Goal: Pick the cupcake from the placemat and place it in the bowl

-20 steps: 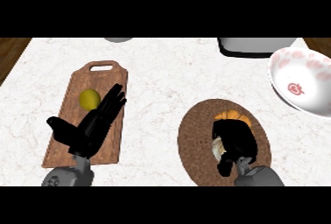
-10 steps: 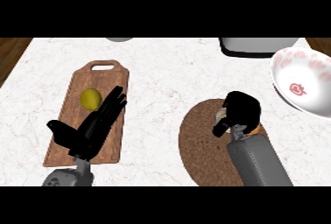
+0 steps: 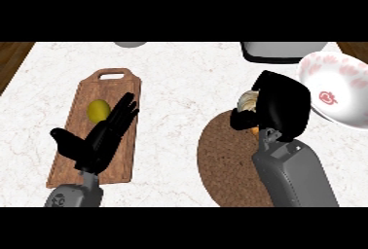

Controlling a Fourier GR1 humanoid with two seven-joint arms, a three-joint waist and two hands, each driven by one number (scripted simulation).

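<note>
Right hand: centre right of the frame, above the upper edge of the placemat. Fingers are curled round the cupcake, of which only a pale top at the hand's left is seen; the rest is hidden by the palm. The cupcake is judged to be lifted clear of the placemat, though contact cannot be ruled out from this steep angle.

Bowl: white with red marks, at the right edge of the frame, just beside the right hand and up-right of it. Its rim is seen near the knuckles, apart from them.

Step in hand: carry to the bowl. To be done well, the cupcake should be kept upright and raised enough that the near rim is passed over, not struck. The hand is best travelled right and a little up in the frame until the cupcake is over the bowl's middle, then lowered before the fingers are released. A release over the rim is to be avoided, since the bowl looks tilted toward the hand.

Left hand: lower left, fingers straight and spread, nothing held, resting over the board.

Lemon: on the board, beside the left fingertips. No part in the task.
</note>
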